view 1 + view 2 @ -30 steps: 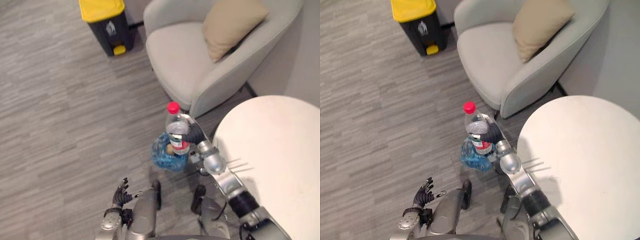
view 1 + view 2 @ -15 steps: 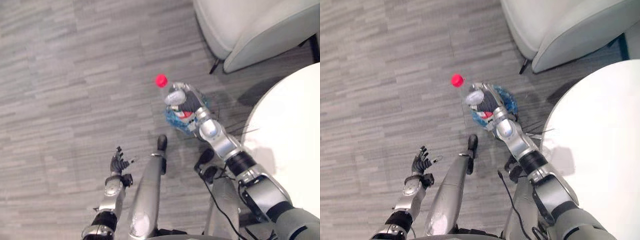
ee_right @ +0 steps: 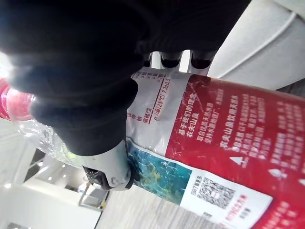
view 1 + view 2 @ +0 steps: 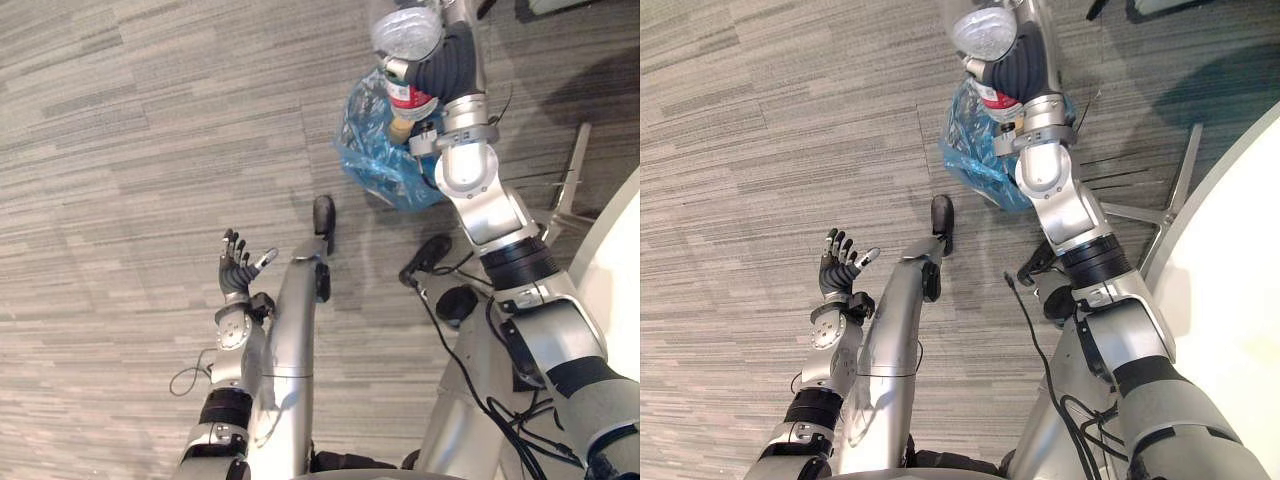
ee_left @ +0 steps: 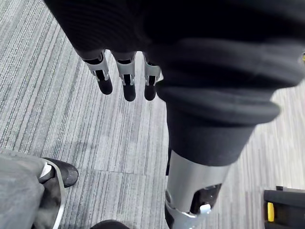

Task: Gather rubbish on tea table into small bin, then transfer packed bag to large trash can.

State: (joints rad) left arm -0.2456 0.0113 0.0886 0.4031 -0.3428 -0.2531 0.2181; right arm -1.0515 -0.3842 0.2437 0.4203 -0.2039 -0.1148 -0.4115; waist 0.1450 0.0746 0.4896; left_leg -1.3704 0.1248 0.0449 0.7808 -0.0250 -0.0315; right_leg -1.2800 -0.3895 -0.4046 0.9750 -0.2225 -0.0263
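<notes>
Grips bottle (image 4: 407, 32) in right hand (image 4: 450, 62), fingers curled round it, above blue-bagged small bin (image 4: 372, 152). Holds left hand (image 4: 236, 274) empty, fingers spread. Drop-in and bag transfer pending.

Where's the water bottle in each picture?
Left eye view: bottle at the top, right of centre, in the right hand, blue bag beneath.
Right eye view: bottle top centre, same hand and bag.
Right wrist view: its red label, very close.
Left wrist view: left hand over grey floor instead.
Shared landmark: the right hand curled round it.
</notes>
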